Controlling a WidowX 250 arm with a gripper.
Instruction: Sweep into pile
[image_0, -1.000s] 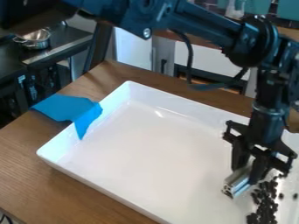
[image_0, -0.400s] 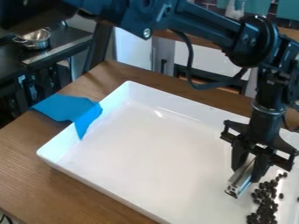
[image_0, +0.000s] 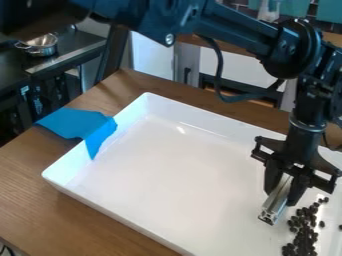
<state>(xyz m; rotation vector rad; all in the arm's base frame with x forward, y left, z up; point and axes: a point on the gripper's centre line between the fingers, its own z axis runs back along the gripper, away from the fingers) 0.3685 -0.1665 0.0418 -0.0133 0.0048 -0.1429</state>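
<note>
Claw (image_0: 282, 192) partway closed, gripping a metal bar (image_0: 272, 209); dark beans (image_0: 304, 234) lie at the bar's five o'clock in the tray (image_0: 167, 175).

And here we have the tray (image_0: 107, 200), lying on the table (image_0: 40, 185) and running from the centre to the lower right of the frame. Over at lower right, the beans (image_0: 304, 230) sit inside it, just right of the metal bar (image_0: 275, 202). Tape (image_0: 77, 125) hangs over the tray's left corner, and behind, upper left, a pot (image_0: 41, 45) stands on a counter (image_0: 60, 57).
</note>
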